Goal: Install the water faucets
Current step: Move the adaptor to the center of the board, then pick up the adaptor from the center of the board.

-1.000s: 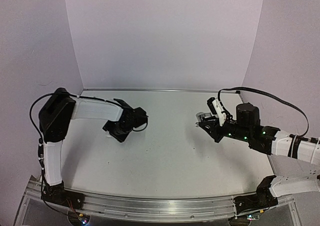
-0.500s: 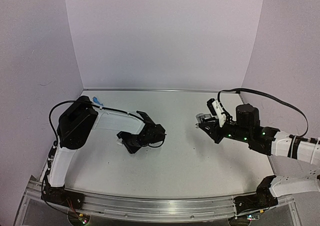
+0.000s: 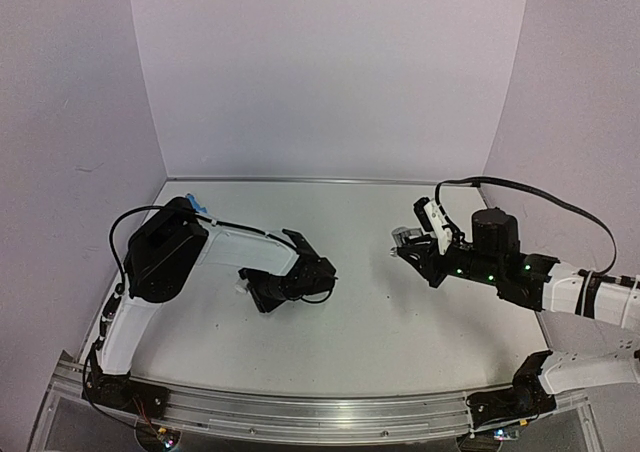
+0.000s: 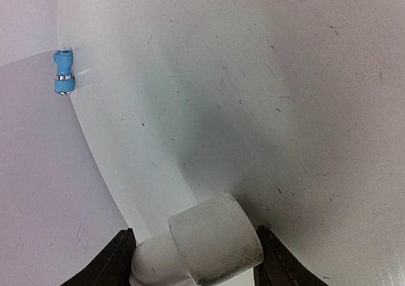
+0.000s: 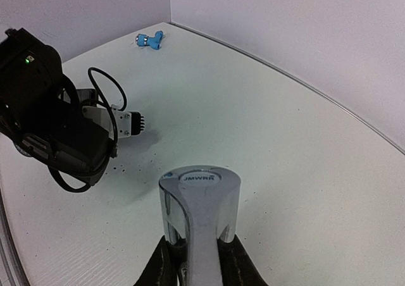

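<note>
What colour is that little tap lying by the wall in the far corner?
Bright blue faucet, clearest in the left wrist view.

Bright blue plastic tap (image 3: 193,204) with a silver band around its middle: lying on its side at the far left corner of the table (image 3: 400,312), untouched. Shiny silver metal tap (image 5: 199,204) with a round cap stamped with small lettering: clamped from both sides between the fingers of the right gripper (image 5: 197,267), raised above the right half of the table, well apart from the blue one.
</note>
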